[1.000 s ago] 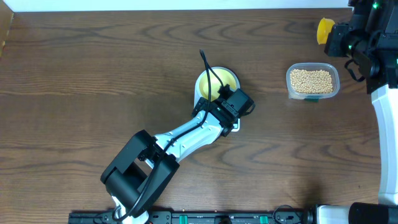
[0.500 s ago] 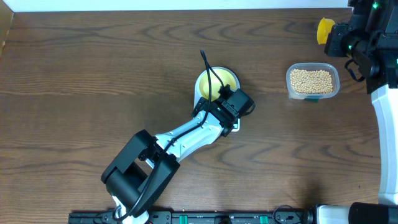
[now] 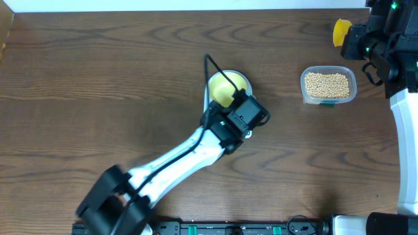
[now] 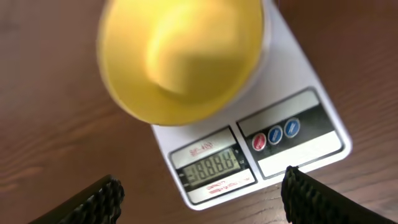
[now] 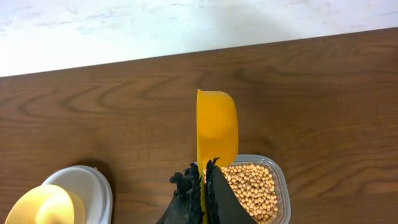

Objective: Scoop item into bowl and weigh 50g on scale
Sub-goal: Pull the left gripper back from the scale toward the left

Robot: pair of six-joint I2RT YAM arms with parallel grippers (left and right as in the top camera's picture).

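Bowl (image 3: 223, 89) on scale (image 4: 264, 150) (beans (image 3: 328, 83) in tub (image 3: 303, 85) rightward)

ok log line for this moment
left claw: open, above scale | right claw: shut on scoop | bowl: on scale, empty | beans: in tub

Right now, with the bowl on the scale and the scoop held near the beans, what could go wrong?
The bowl sits centred on the scale; a knock might tip it. The open left gripper hovers just above the scale, so the arriving scoop, clamped in the right gripper, could bump it. The beans are small and round; any spilled ones would likely roll across the table.
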